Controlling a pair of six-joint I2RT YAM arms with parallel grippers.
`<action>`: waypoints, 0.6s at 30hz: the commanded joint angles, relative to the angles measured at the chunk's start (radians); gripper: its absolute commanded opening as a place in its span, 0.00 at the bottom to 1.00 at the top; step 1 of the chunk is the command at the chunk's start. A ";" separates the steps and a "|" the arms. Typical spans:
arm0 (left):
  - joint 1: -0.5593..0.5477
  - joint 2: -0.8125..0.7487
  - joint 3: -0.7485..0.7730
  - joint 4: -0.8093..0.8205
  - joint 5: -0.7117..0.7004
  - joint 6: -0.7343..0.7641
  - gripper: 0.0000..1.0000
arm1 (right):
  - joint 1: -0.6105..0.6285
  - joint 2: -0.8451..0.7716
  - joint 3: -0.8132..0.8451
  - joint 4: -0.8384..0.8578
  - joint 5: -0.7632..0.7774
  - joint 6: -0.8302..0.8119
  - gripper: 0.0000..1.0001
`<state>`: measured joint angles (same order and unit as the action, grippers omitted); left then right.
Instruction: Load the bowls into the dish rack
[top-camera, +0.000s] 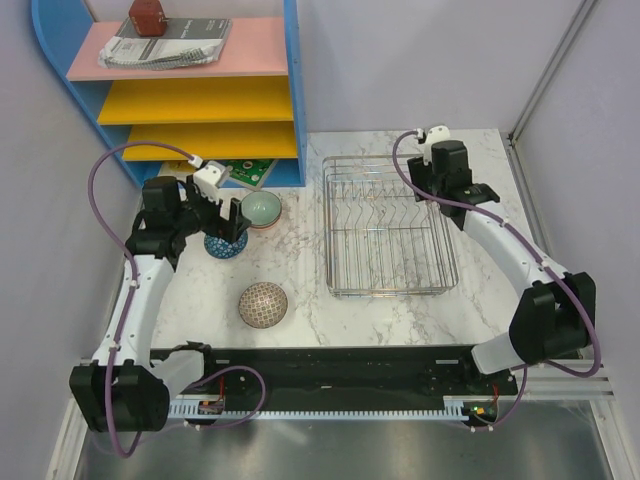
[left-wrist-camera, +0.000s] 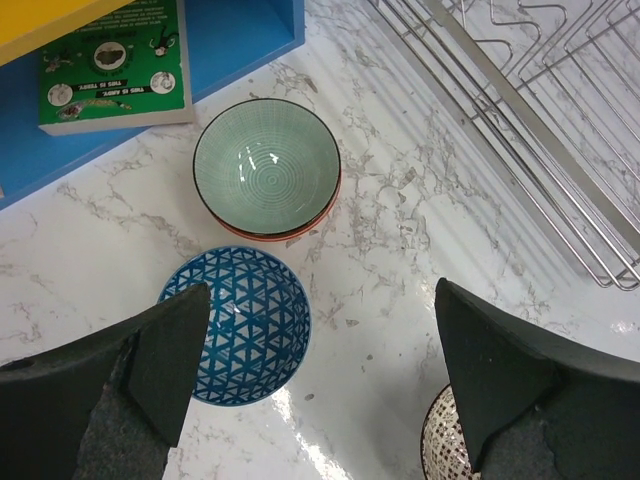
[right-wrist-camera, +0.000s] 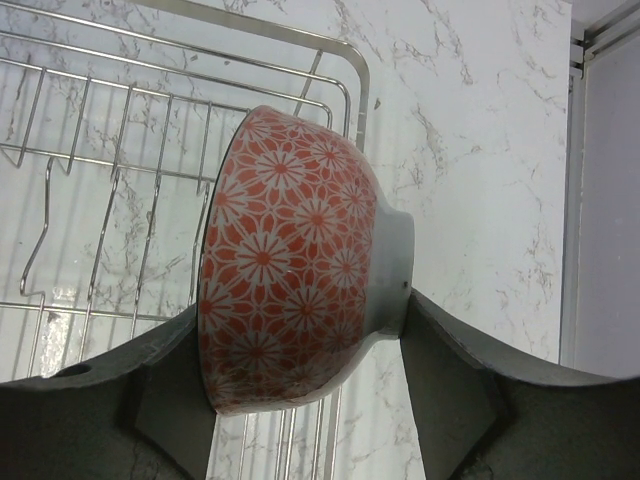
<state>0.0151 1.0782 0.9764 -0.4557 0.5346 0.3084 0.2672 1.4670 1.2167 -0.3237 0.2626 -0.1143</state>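
The red-and-white bowl (right-wrist-camera: 290, 250) sits between the jaws of the right gripper (right-wrist-camera: 305, 335). The jaws are partly open and press on the bowl. One finger is at its rim and the other is against its grey foot. The bowl is turned on its side, most likely so it can slip down between the wires and stand on its edge. Below the jaws and the bowl lies the dish rack (right-wrist-camera: 120, 170), and one corner of it shows just behind the bowl. From above, no bowl can be seen resting in the rack, so loading looks like it is only starting.

The left gripper (left-wrist-camera: 320, 300) holds nothing. Its jaws are open as wide as they go. It hangs over the other bowls, probably to pick the next one. The blue bowl (left-wrist-camera: 245, 330) lies right under the jaws, partly hidden by one finger, and has nothing in it. Just past the fingertips is the green bowl (left-wrist-camera: 265, 160). It sits inside another bowl with a red rim (left-wrist-camera: 290, 232), so lifting it may mean pulling the two apart. The green bowl has nothing in it either. By the other finger lies the mesh bowl (top-camera: 263, 305), which stands right side up. Farther past the fingertips, a green card (left-wrist-camera: 110, 60) rests on the blue shelf (left-wrist-camera: 240, 30)
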 joint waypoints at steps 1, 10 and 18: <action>0.042 -0.009 -0.005 0.015 0.061 0.034 1.00 | 0.021 0.030 0.046 0.041 0.067 -0.047 0.00; 0.068 0.003 -0.012 0.017 0.093 0.024 1.00 | 0.069 0.098 0.027 0.064 0.113 -0.065 0.00; 0.075 0.000 -0.019 0.020 0.116 0.021 1.00 | 0.110 0.157 0.040 0.080 0.156 -0.073 0.00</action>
<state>0.0799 1.0840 0.9615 -0.4553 0.6079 0.3084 0.3534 1.6047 1.2163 -0.3031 0.3809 -0.1738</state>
